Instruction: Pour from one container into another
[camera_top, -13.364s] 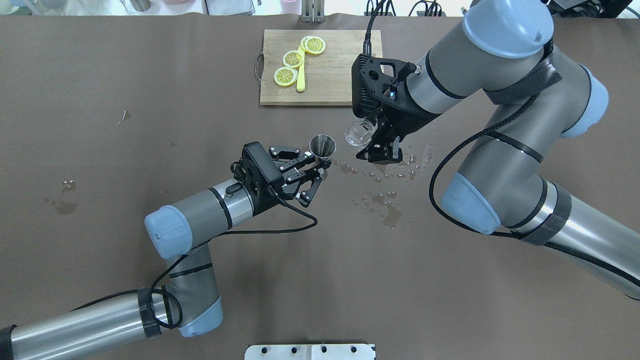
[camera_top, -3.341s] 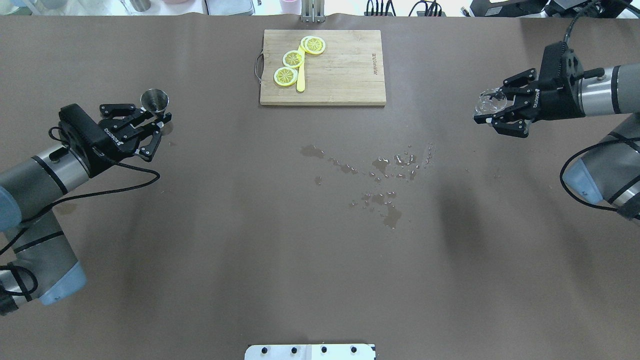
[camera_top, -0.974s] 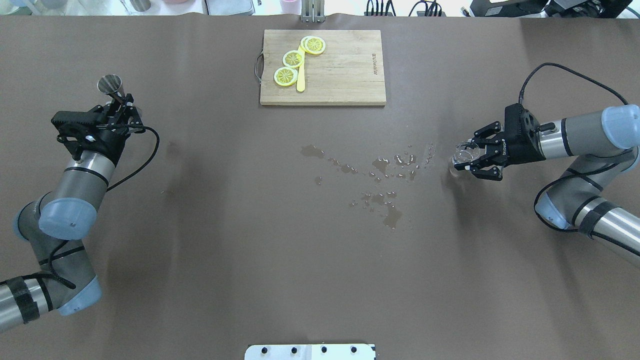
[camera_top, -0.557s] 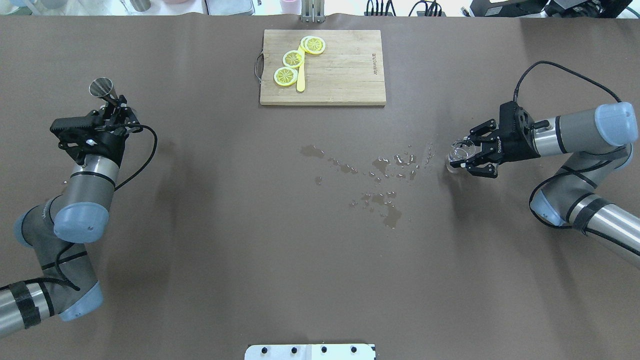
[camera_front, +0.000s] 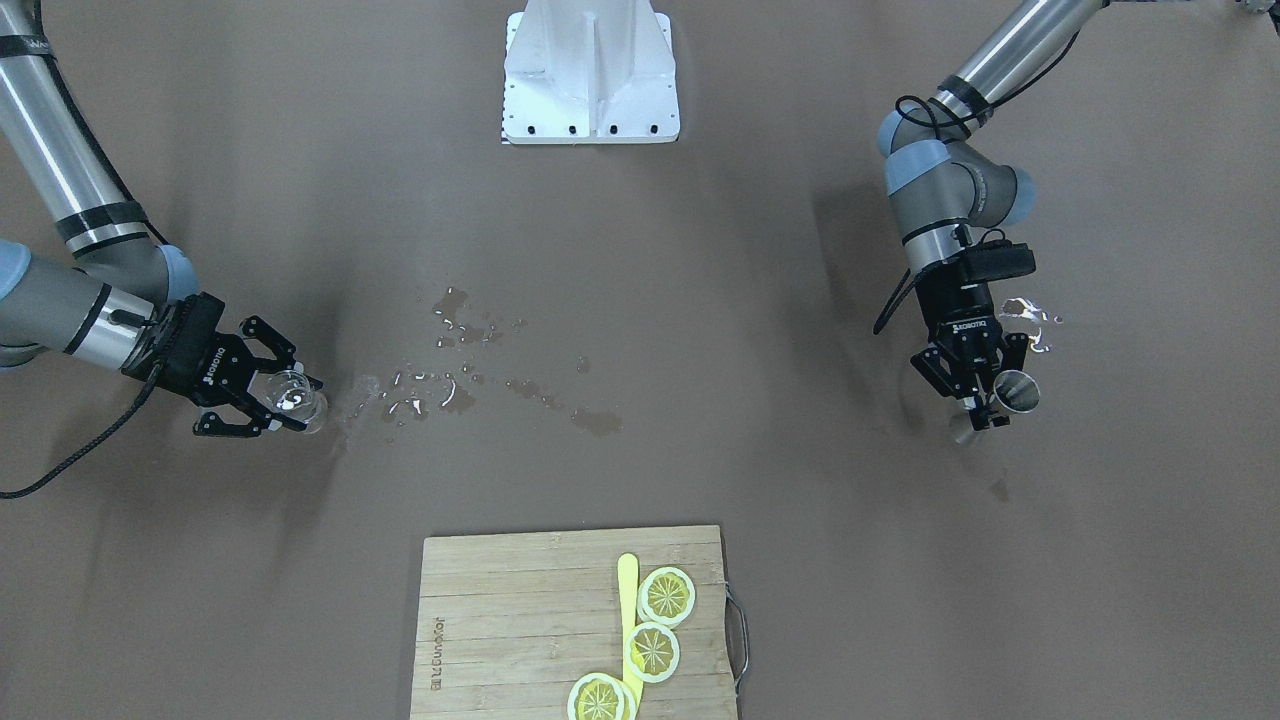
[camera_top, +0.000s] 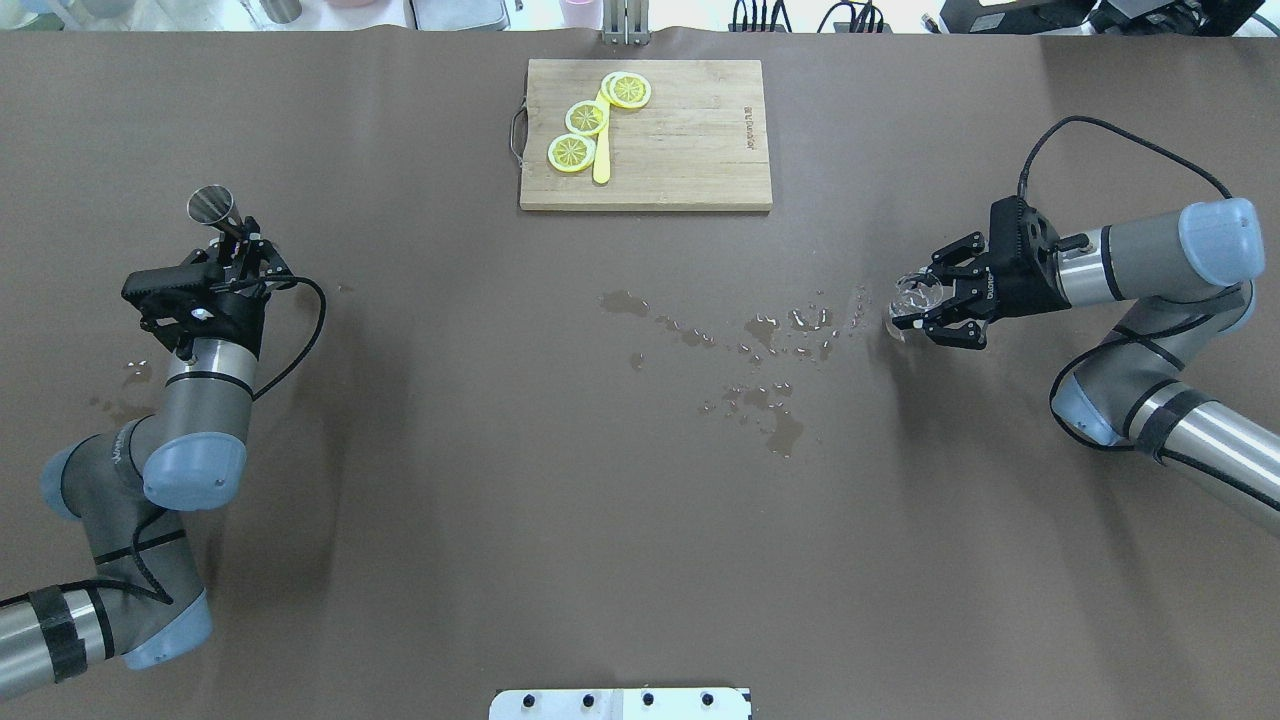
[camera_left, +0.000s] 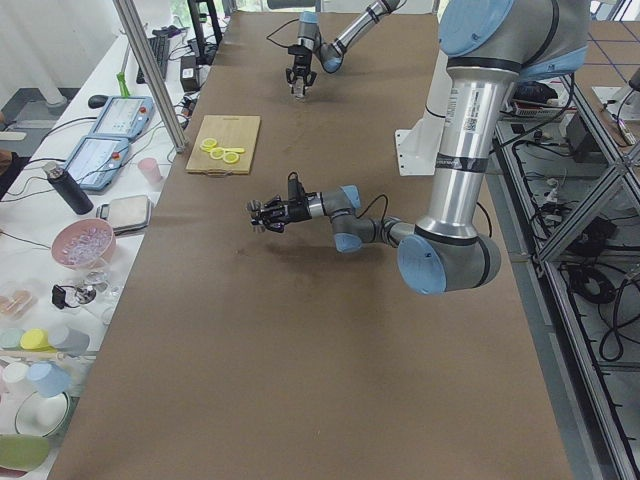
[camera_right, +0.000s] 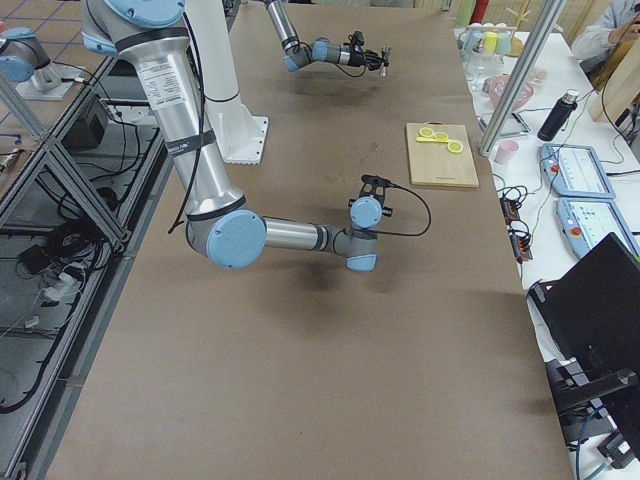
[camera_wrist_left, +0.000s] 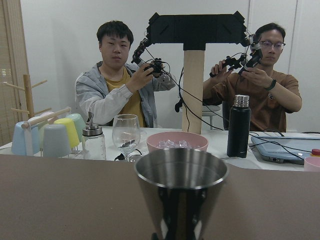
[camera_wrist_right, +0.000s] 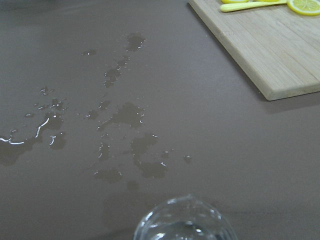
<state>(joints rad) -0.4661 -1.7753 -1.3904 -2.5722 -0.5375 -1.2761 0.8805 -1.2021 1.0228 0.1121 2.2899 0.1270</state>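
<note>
At the far left of the brown tabletop (camera_top: 500, 520), the left gripper (camera_top: 238, 240) is clamped narrowly on the lower cone of a conical steel measuring cup (camera_top: 210, 203). Cup upright, mouth up, lifted off the surface. The left wrist view looks at its rim from the side, so its contents can't be told.

Opposite end: the right gripper (camera_top: 915, 310) has its fingers closed round a small clear glass (camera_top: 908, 298), held low. Whether its base touches the tabletop can't be made out. The right wrist view shows only the rim, and the fill level is unclear.

Between them, mid-table, a scatter of wet patches (camera_top: 783, 432); the glass sits just beside the right edge of the spill. Wooden cutting board (camera_top: 690, 140) with yellow lemon slices (camera_top: 586, 117) at the far edge, apart from both arms.

Reading of progress: both containers are in hand but well apart, neither tilted, so no pour is under way. The spill suggests liquid has already left a vessel, some of it missing its target. If a transfer remains, the vessels must first be brought together, one mouth over the other.
</note>
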